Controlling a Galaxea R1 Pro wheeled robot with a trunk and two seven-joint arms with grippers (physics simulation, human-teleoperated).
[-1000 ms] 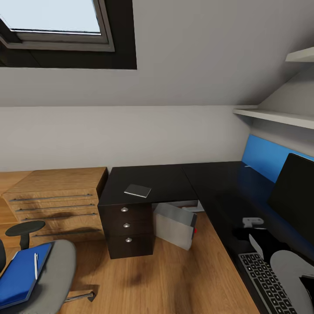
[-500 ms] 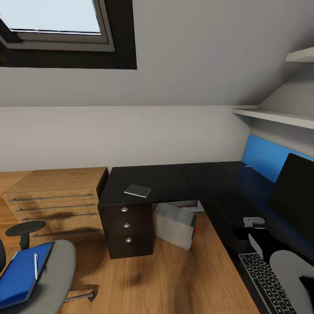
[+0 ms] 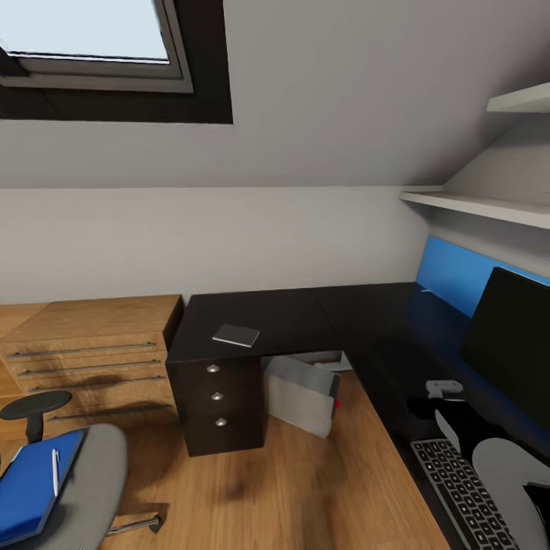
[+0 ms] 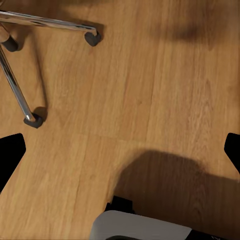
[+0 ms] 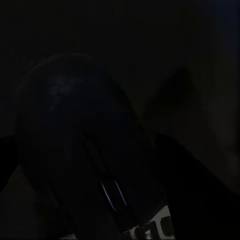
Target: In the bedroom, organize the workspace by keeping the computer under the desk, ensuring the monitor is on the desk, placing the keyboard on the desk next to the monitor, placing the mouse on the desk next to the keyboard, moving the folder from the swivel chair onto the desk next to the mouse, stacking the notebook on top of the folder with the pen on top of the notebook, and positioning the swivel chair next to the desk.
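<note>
Camera has panned slightly right since a second ago; objects unmoved. Folder (image 3: 29,493) with pen (image 3: 55,471) sits on swivel chair (image 3: 92,489), notebook (image 3: 236,334) on desk (image 3: 305,317). Mouse (image 5: 85,145) close under right wrist, grip unclear. Left fingers (image 4: 10,155) spread over floor. Folder move pending.

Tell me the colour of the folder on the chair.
Bright blue; the folder shows best in the head view, lying on the grey chair seat.
</note>
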